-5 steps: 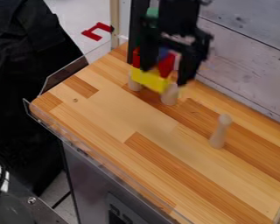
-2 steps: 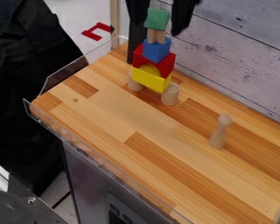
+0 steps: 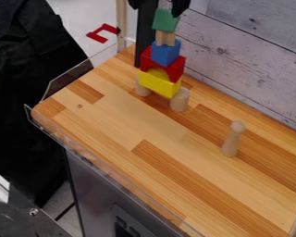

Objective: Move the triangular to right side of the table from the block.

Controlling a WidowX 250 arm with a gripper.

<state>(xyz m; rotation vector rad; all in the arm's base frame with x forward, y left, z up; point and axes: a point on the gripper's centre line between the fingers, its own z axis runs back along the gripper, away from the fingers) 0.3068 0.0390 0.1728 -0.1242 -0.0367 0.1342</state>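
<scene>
Hanging at the top edge of the camera view, the tool (image 3: 157, 9) had its fingers spread apart. The green block (image 3: 165, 21), probably the triangular, lay just below the tool, topping the tower above two tan pieces (image 3: 164, 38). Its upper edge ran roughly from finger to finger; that seemed to be its long axis, though the slant left this unsure, and which way it pointed could not be told. The next move called for a short, level descent, lest the tower topple. The bench's (image 3: 107, 115) right side lay well below the tool, by the wooden peg (image 3: 232, 139).
</scene>
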